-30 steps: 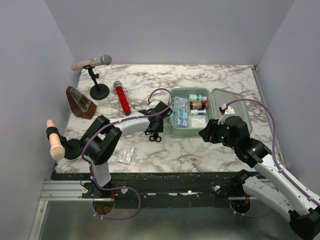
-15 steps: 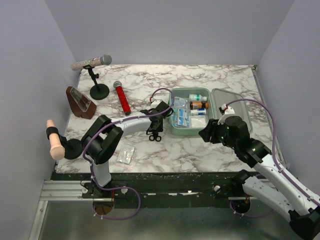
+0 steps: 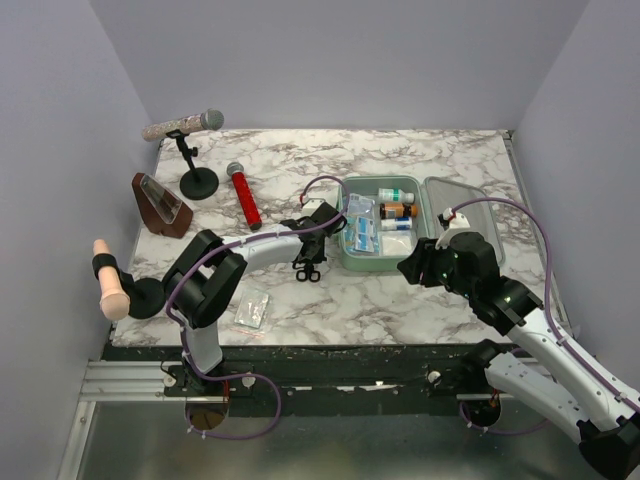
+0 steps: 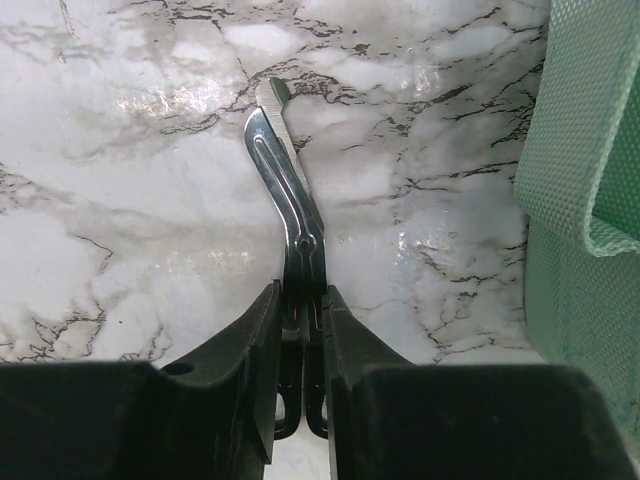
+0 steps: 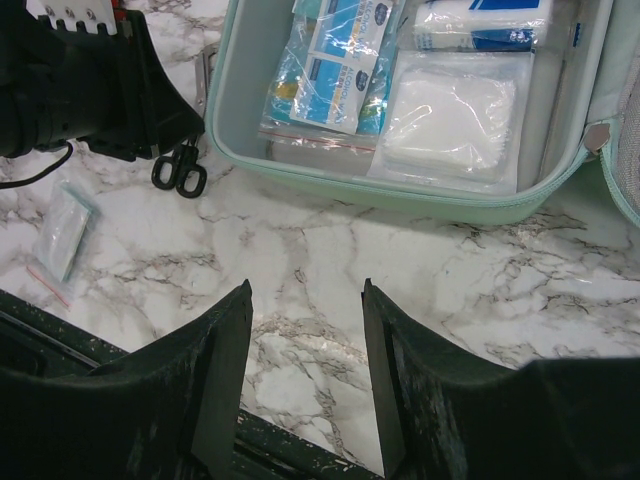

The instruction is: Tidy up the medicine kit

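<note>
The medicine kit [image 3: 378, 266] lies open at mid-right, mint green, with its lid [image 3: 462, 212] folded out to the right. It holds small bottles [image 3: 396, 195], blue packets [image 3: 360, 232] and white gauze [image 3: 397, 242]. Black-handled scissors [image 3: 308, 268] lie on the marble just left of the kit. My left gripper [image 4: 302, 300] is shut on the scissors [image 4: 285, 180] near the pivot, and the blade points away from it. My right gripper [image 5: 305, 290] is open and empty above the table, in front of the kit's near wall [image 5: 420, 200].
A small clear packet [image 3: 252, 308] lies near the front left edge and also shows in the right wrist view [image 5: 65, 232]. A red microphone [image 3: 244, 196], a microphone on a stand [image 3: 185, 126] and a brown wooden block [image 3: 160, 203] stand at the back left.
My left gripper has shifted very slightly at the scissors. The right arm has not moved.
</note>
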Controlling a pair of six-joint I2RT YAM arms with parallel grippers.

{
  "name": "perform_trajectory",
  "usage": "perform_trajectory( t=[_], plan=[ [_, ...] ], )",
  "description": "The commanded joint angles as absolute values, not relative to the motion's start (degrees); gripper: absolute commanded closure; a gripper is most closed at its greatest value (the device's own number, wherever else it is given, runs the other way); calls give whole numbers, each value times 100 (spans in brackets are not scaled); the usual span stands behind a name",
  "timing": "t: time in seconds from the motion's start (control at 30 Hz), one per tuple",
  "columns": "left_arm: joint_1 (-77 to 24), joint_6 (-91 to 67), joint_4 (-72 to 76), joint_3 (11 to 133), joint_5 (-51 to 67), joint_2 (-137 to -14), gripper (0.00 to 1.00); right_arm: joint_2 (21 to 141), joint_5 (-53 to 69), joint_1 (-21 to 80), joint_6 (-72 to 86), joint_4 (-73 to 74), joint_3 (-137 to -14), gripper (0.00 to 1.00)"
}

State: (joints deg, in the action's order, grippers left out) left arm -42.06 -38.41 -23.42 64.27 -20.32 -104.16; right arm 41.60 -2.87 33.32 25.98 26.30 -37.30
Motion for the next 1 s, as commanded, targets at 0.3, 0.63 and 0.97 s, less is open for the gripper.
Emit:
perform_trajectory(
  t=[0.3,0.63,0.97],
  plan=[
    [-4184,-3770,-2698,6267,-2048,-10459,95,4122,-334,3357,2646,2681,-3647,43],
    [-4175,-3797,-2821,6346,-2100,-10222,100,4104,-343,3357,2663,2672,-3621,43],
    [-4175,-3797,-3041,6556,-2188,-9888,100,4104,-334,3357,2672,2646,-3621,43]
  ],
)
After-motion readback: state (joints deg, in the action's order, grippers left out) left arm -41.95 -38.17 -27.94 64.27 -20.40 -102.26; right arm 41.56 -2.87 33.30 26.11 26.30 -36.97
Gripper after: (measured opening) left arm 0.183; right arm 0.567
